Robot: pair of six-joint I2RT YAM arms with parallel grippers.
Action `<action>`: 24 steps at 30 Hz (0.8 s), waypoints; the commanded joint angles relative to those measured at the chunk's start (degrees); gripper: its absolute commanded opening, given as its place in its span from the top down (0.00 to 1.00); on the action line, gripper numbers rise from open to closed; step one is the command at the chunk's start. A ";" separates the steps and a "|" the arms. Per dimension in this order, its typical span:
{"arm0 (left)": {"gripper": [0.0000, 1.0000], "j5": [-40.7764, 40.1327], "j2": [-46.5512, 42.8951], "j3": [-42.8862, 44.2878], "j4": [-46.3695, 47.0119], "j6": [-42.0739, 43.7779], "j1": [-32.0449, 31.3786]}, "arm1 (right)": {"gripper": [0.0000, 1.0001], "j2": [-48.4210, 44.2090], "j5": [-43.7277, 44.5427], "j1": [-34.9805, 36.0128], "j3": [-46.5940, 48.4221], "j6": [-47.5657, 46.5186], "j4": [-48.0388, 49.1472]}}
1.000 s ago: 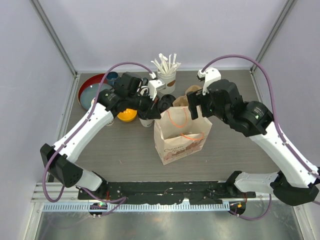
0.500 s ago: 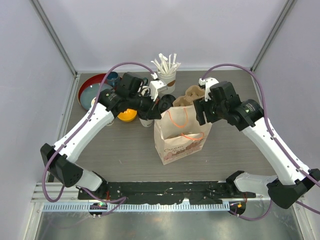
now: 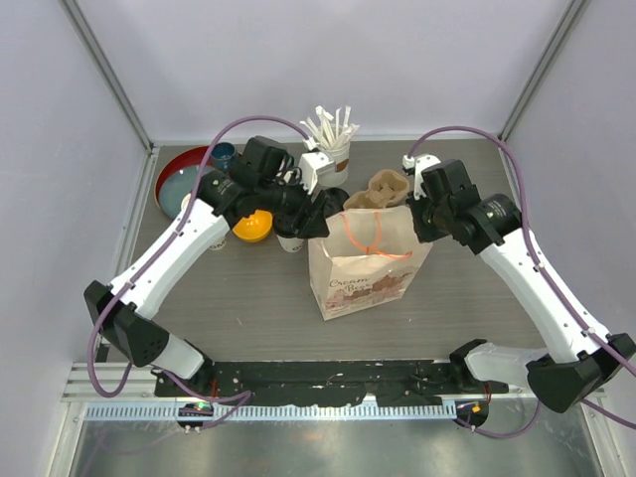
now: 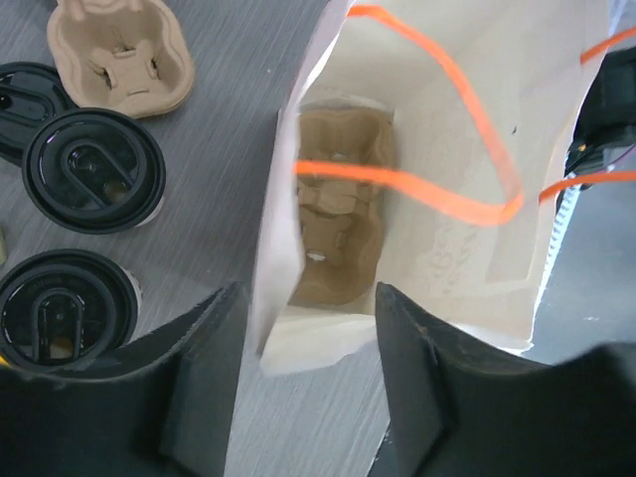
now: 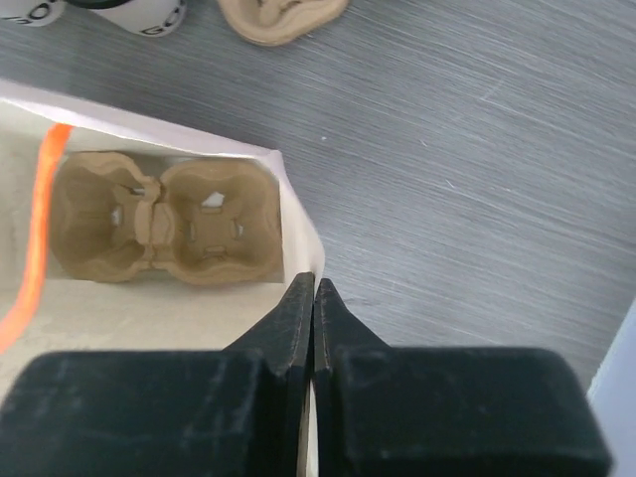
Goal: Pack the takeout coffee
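Two small white paper cups, viewed from above by the left wrist camera: upper cup (image 4: 92, 171) and lower cup (image 4: 62, 315), each closed with a round black plastic lid showing a raised rim and an oblong sip recess. Standing upright just beside each other on the grey table (image 4: 229, 119), outside the open paper bag (image 4: 447, 248) and near its side, lids level and fully seated. Marked with dark lettering low on the white wall, as on the cup (image 5: 151, 22) cut off by the top edge of the right wrist view.
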 commanded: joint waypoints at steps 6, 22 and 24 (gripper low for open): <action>0.20 -2.68 -2.47 4.15 -1.30 -0.58 0.15 | 0.99 -2.79 7.19 -4.80 -0.58 0.53 -4.85; 0.15 -8.13 -2.48 -1.92 -1.03 -1.11 6.04 | 0.66 -1.29 7.45 -7.27 4.34 -0.71 -7.66; 0.15 -8.05 -2.92 -2.36 -1.12 -0.93 6.82 | 0.55 -1.47 7.28 -7.35 7.22 -0.53 -8.45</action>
